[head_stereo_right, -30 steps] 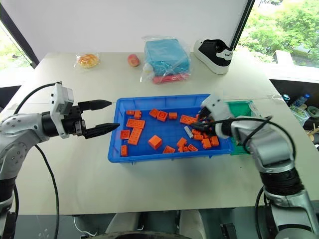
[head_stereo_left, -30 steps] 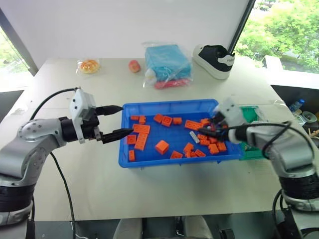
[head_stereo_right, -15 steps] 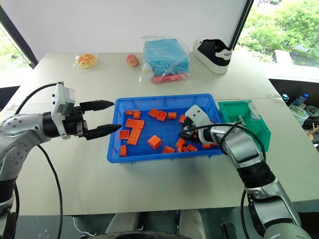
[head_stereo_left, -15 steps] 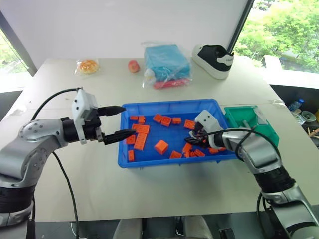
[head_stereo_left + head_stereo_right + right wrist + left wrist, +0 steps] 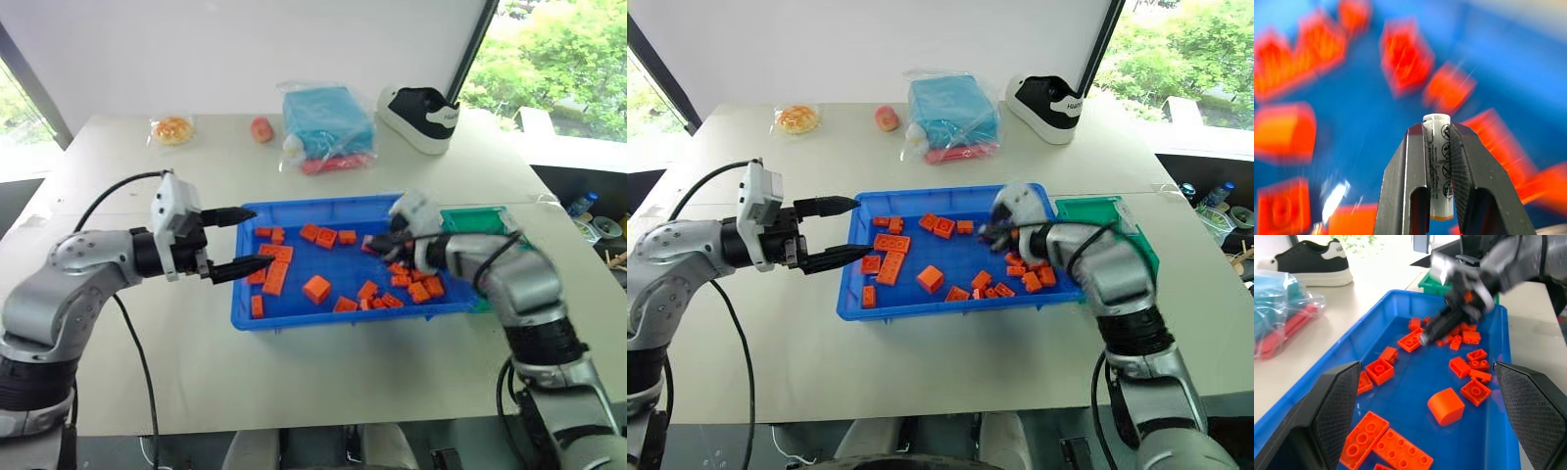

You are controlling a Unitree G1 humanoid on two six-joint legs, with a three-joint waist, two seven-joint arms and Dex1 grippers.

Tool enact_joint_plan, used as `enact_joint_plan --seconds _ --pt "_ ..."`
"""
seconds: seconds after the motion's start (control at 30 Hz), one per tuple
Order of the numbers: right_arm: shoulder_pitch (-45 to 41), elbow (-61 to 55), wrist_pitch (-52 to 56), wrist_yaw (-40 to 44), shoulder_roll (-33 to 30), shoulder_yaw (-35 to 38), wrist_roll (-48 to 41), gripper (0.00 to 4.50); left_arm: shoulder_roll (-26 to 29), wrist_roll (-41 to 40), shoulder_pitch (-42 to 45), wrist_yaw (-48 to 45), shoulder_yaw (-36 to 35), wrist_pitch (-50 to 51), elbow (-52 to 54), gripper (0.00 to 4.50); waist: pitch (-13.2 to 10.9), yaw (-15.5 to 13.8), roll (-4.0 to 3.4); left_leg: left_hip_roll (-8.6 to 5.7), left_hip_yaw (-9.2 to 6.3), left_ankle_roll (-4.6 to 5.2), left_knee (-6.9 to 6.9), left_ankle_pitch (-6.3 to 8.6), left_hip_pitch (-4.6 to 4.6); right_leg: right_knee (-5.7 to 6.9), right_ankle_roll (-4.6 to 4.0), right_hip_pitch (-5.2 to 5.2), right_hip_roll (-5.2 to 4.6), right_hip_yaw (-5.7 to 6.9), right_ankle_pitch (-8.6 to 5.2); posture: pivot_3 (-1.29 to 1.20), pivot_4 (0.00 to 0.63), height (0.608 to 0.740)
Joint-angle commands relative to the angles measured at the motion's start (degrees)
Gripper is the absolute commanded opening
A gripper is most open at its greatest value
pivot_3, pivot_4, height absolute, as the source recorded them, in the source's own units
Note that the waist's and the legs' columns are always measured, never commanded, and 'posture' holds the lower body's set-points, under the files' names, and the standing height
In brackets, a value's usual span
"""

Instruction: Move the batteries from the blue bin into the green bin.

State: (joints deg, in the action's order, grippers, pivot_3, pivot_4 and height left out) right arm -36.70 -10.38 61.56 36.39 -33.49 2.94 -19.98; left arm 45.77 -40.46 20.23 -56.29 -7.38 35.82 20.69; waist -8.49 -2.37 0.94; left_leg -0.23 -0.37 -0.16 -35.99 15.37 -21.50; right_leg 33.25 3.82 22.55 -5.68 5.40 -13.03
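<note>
1. The surface [image 5: 323, 372] is a pale tabletop that spans most of the head views.
2. The blue bin [image 5: 333, 315] sits at the centre of the frame. It holds scattered orange bricks [image 5: 317, 289].
3. The green bin [image 5: 474, 219] stands just beside the blue bin's right end, at centre right. The right arm covers part of it.
4. A blue bag [image 5: 329, 122] lies in the upper centre of the frame. A black-and-white shoe [image 5: 421, 117] lies to its right.
5. A wrapped bun [image 5: 174, 129] lies at upper left. A small round fruit [image 5: 263, 129] lies between the bun and the bag.
6. The left pincer [image 5: 235, 242] is at centre left, at the blue bin's left rim. Its two black fingers stand wide apart and grip nothing.
7. The right pincer [image 5: 1437, 161] is over the right part of the blue bin, above the bricks. Its fingers are closed on one battery [image 5: 1438, 161].
8. The battery stands lengthwise between the fingers. Its pale end cap protrudes past the fingertips. In the left wrist view, the same battery [image 5: 1425, 338] shows at the tip of that pincer, above the blue bin's floor.
</note>
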Motion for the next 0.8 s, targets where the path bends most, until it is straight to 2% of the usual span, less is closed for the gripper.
enact_joint_plan --seconds 0.03,0.17,0.3,0.33,0.37,0.5,0.6,0.7,0.8 --pt "0.1 -0.6 3.6 -1.4 -6.0 8.9 -1.1 0.06 -1.1 0.2 1.2 -0.9 1.3 -1.2 0.2 4.50 0.0 -0.2 0.06 -0.01 -0.04 0.00 0.00 0.00 0.01 -0.05 -0.01 0.10 0.00 0.02 -0.01 0.00 0.150 0.727" --pt "6.2 1.4 2.1 -1.2 -13.6 11.6 0.6 0.06 -2.5 1.1 2.6 -1.6 3.0 -1.7 -0.9 4.50 0.1 -0.1 0.14 -0.08 -0.02 0.05 -0.01 0.04 -0.01 -0.15 -0.02 -0.02 -0.09 0.01 -0.02 0.00 0.150 0.727" --pt "11.7 1.3 -0.1 -1.7 -15.9 12.1 1.3 0.06 -3.1 1.8 4.1 -2.5 3.8 -2.4 -2.5 4.50 0.0 0.5 0.05 -0.03 0.10 0.08 0.02 0.04 0.01 -0.06 0.00 -0.08 -0.11 -0.01 -0.01 0.00 0.150 0.727" --pt "12.3 1.2 -0.3 -2.0 -15.8 12.2 1.3 1.09 -3.2 1.9 4.4 -2.7 4.0 -2.5 -2.8 4.50 0.0 0.8 0.02 0.02 0.14 0.08 0.05 0.04 0.03 -0.04 0.01 -0.05 -0.08 -0.01 -0.01 0.00 0.150 0.727" --pt "12.4 1.2 -1.1 -2.6 -15.3 11.7 1.6 1.47 -3.3 2.1 4.7 -2.8 4.2 -2.6 -3.0 4.50 0.0 0.9 -0.02 0.05 0.14 0.08 0.06 0.04 0.04 -0.01 0.01 -0.04 -0.02 -0.01 -0.01 0.00 0.150 0.727" --pt "11.1 1.4 -5.6 -3.4 -14.6 8.9 3.0 3.47 -3.8 2.5 5.2 -3.2 4.5 -2.6 -3.3 4.50 0.0 1.6 -0.02 0.07 0.08 0.09 0.06 0.04 0.04 0.00 0.03 -0.04 0.05 -0.01 -0.02 0.00 0.150 0.727" --pt "6.1 3.0 -11.1 1.4 -15.8 4.2 3.2 3.47 -3.9 2.7 5.5 -3.4 4.5 -2.5 -3.3 4.50 0.0 1.7 -0.06 0.06 0.09 0.09 0.05 0.04 0.02 -0.02 0.09 -0.02 0.05 -0.02 -0.05 0.00 0.150 0.727" --pt "-1.1 8.9 -22.8 13.3 -19.0 -6.8 7.9 3.47 -3.9 2.9 6.0 -3.7 4.5 -2.5 -3.7 4.50 -0.1 1.8 -0.15 0.06 0.09 0.09 0.05 0.04 0.03 -0.01 0.23 0.00 0.08 -0.04 -0.13 0.00 0.150 0.727" --pt "-8.9 19.3 -35.2 23.3 -19.4 -17.1 15.1 3.47 -4.0 3.0 6.2 -3.4 4.3 -2.5 -3.5 4.50 -0.1 1.7 -0.06 0.06 0.05 0.10 0.07 0.05 0.07 -0.03 0.26 -0.06 0.11 -0.04 -0.16 0.00 0.150 0.727"
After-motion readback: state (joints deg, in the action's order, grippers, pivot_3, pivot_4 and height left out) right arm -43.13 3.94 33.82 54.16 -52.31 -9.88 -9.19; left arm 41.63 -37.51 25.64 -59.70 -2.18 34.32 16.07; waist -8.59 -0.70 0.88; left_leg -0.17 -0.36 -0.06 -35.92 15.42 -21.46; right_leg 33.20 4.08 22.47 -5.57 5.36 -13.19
